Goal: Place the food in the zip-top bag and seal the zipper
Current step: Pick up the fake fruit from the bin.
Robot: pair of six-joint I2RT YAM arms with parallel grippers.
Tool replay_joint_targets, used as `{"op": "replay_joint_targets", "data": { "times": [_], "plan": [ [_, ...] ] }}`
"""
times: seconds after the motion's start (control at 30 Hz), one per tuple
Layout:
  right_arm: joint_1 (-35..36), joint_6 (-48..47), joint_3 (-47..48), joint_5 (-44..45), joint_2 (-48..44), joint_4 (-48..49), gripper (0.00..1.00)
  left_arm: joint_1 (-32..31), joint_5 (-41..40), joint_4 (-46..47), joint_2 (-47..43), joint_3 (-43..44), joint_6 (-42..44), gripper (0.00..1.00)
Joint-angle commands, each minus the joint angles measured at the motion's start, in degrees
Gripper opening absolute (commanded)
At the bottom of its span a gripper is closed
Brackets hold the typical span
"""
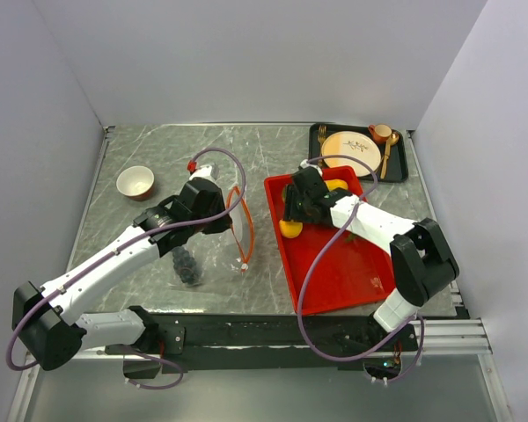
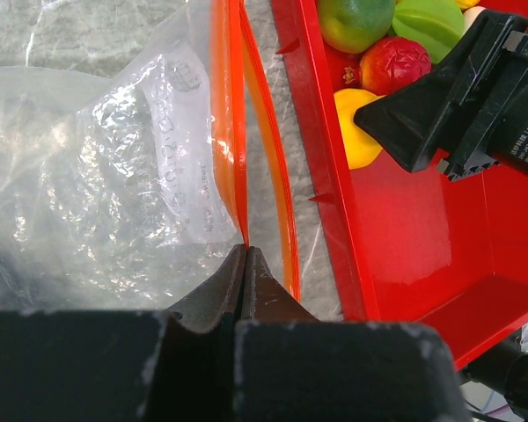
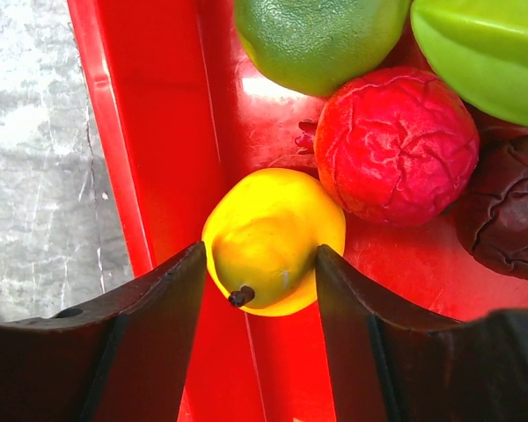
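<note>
Black fingers of the right gripper (image 3: 260, 259) fill the foreground. They are parted just to the width of a yellow pear-shaped toy fruit (image 3: 273, 233) and seem to touch both its sides. That fruit sits against the left wall of the red rectangular plastic tray (image 3: 167, 132), toward the desk's right edge. At mid-desk the left gripper (image 2: 245, 253) is pinched tight on one lip of the orange-red zipper strip (image 2: 224, 105), holding open the clear floppy plastic zip-top bag (image 2: 114, 176). A dark purple grape cluster (image 1: 187, 265) appears already bagged. Left in the tray are a round green fruit (image 3: 317, 35), a wrinkled red fruit (image 3: 396, 145), a pale green piece (image 3: 484, 53) and a dark brown piece (image 3: 510, 211). Most of the loading and all of the sealing remain.
</note>
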Motion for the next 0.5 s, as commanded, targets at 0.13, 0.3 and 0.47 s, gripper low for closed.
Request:
{"op": "replay_joint_targets", "data": {
  "times": [0.13,0.3,0.47],
  "plan": [
    [-0.19,-0.97,0.73,1.27,0.70,0.08,0.41,-0.21,-0.97,2.04,-1.45,-0.13,0.31,0.01],
    [-0.19,-1.41,1.00,1.01,0.44,-0.19,0.19,-0.21,-1.14,1.95,-1.81,-0.40,-0.04,0.01],
    [-0.19,-1.76,0.47,0.39,-0.97,-0.54,0.00,-0.21,-0.97,2.13,-2.07,-1.01,-0.13,0.01]
  ]
}}
